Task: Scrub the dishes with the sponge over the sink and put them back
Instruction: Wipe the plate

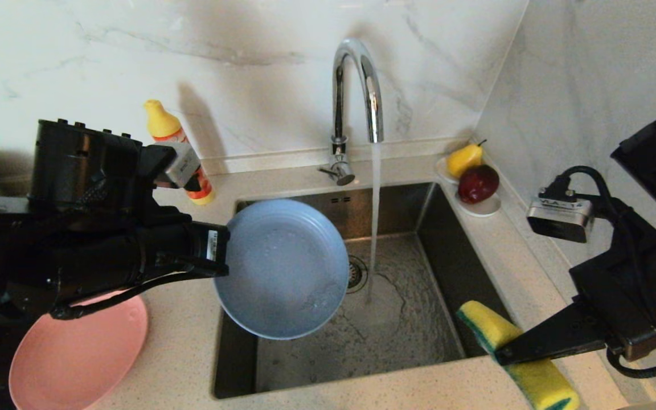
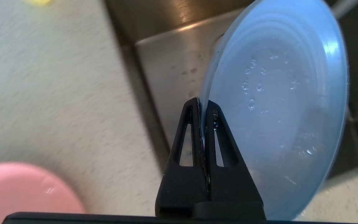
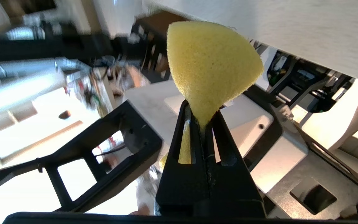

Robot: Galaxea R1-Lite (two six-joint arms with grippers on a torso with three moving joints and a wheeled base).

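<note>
My left gripper is shut on the rim of the grey-blue plate and holds it tilted over the left side of the steel sink. The left wrist view shows the jaws pinching the plate's edge, with water drops on the plate. At the sink's front right corner my right gripper is shut on the yellow sponge, whose green layer shows along one edge. In the right wrist view the sponge fans out above the gripper. A salmon-pink plate lies on the counter to the left.
Water runs from the chrome tap onto the sink floor beside the drain. A yellow detergent bottle stands behind my left arm. A white dish with a pear and a red fruit sits at the back right corner.
</note>
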